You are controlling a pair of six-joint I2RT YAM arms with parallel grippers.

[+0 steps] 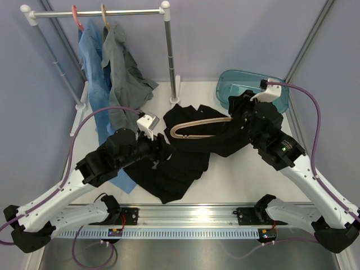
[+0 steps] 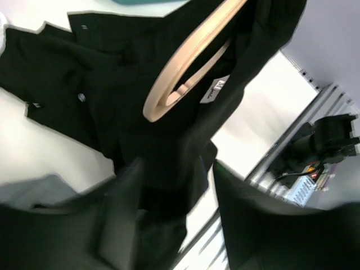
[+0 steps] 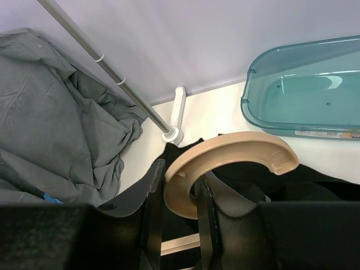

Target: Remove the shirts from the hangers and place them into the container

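Observation:
A black shirt (image 1: 185, 163) lies spread on the table with a tan wooden hanger (image 1: 197, 125) still in its collar. My right gripper (image 1: 239, 115) is shut on the hanger's curved hook end (image 3: 225, 152), beside the teal container (image 1: 247, 84). My left gripper (image 1: 163, 143) hovers over the shirt's left part. In the left wrist view its fingers (image 2: 118, 214) stand apart, blurred, with black cloth (image 2: 129, 84) hanging loose between them. A grey shirt (image 1: 121, 79) on a tan hanger (image 1: 105, 16) and a light blue shirt (image 1: 93, 62) on a pink hanger (image 1: 76, 17) hang from the rail.
The white-and-metal rail (image 1: 95, 12) stands at the back left, its right post (image 1: 169, 50) coming down close to the black shirt. The container's bare floor (image 3: 304, 84) shows at the back right. A slotted metal beam (image 1: 185, 216) runs along the near edge.

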